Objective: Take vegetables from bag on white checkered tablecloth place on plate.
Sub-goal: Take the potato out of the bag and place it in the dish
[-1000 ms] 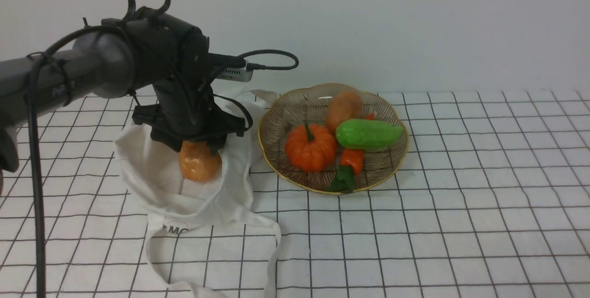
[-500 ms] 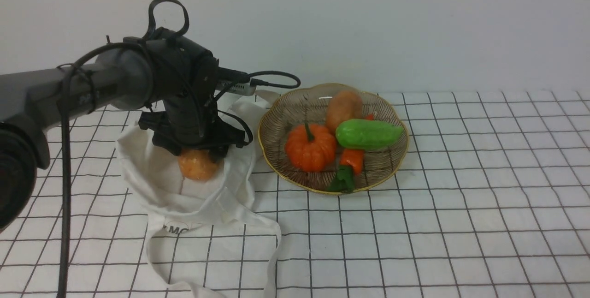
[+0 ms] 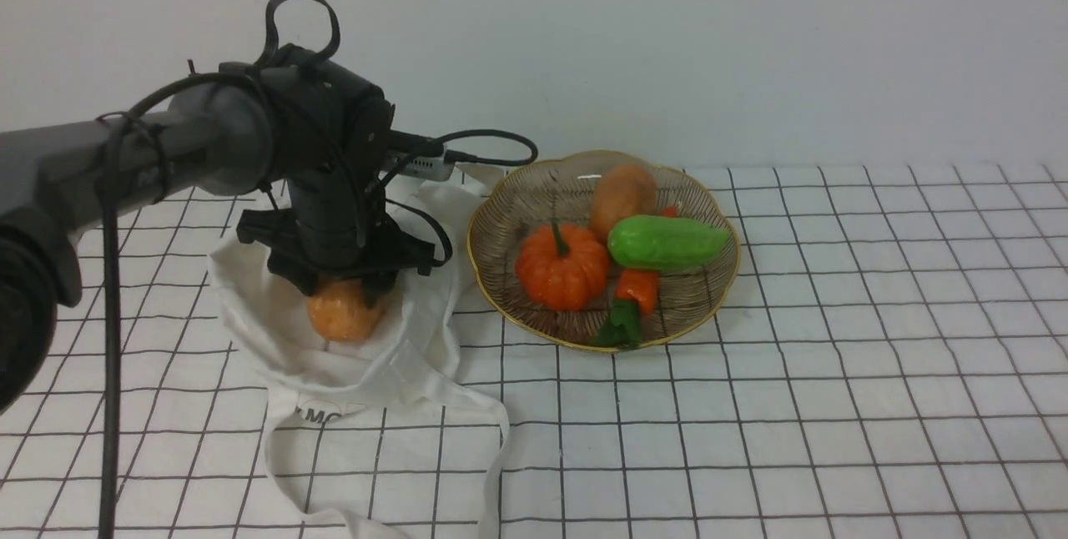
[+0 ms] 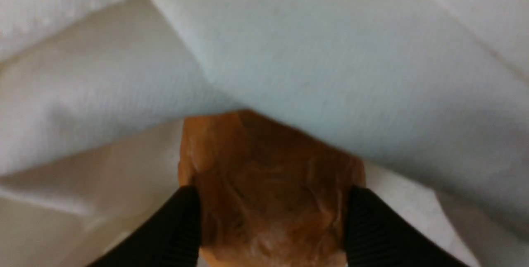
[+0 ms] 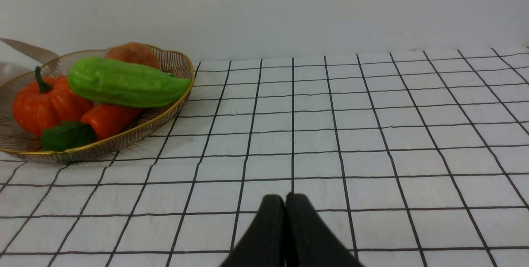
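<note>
The left gripper [image 3: 346,279] was down inside the mouth of the white cotton bag [image 3: 417,305], and its jaws were clamped on the orange-tan potato [image 3: 340,312] — one finger against each side of it, as the left wrist view showed. Most of the potato's near side bulged out from below the fingertips, with the bag's pale inner cloth under it and folds of fabric rising around the jaws. The bag's lettering and its long straps lay on the near side of those jaws, spread over the white checkered tablecloth [image 3: 818,355]. To the right of the left gripper's jaws, just beside the bag, stood the gold-rimmed wire plate [image 3: 534,324]. Nearest the jaws in it sat a ribbed orange pumpkin [image 3: 562,267]; farther from them were a brown potato [image 3: 623,196], a green vegetable [image 3: 667,242] and an orange carrot-like piece [image 3: 638,289] with a dark green top [image 3: 621,325]. The right gripper [image 5: 290,201] had its jaws together — nothing between them — and the plate was well apart from their tips.
</note>
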Available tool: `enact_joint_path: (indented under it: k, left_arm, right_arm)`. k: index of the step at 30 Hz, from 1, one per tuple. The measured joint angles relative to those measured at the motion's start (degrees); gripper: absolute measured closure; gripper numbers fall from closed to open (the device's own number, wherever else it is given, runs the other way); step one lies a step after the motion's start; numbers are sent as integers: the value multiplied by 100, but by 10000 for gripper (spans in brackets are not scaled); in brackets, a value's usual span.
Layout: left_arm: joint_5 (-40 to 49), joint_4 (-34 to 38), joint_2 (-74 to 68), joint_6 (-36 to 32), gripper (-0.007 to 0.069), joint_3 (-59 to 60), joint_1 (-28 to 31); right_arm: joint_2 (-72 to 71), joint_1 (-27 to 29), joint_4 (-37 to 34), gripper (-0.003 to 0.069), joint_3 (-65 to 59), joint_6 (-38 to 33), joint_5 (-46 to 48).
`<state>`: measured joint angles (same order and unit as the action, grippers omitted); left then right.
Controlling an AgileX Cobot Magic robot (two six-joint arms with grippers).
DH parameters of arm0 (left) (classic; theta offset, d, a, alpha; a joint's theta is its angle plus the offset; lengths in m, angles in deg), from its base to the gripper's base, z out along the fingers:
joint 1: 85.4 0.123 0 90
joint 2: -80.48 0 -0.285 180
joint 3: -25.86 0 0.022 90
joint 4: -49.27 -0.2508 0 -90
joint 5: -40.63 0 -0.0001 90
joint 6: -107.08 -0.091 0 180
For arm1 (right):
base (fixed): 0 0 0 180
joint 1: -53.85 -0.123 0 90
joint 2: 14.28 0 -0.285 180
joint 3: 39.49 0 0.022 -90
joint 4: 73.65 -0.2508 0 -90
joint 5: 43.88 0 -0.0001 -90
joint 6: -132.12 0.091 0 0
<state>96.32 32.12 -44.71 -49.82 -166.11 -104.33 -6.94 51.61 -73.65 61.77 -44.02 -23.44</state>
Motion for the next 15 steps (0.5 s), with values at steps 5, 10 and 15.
enact_joint_path:
  k: [5, 10, 15]
  left_arm:
    - [504, 6, 519, 25, 225, 0, -4]
    - [1287, -51, 988, 20, 225, 0, -11]
    - [1447, -100, 1540, -48, 225, -64, -201]
  right_arm:
    - [0, 0, 0, 674, 0, 0, 0]
    - [0, 0, 0, 674, 0, 0, 0]
    - [0, 0, 0, 674, 0, 0, 0]
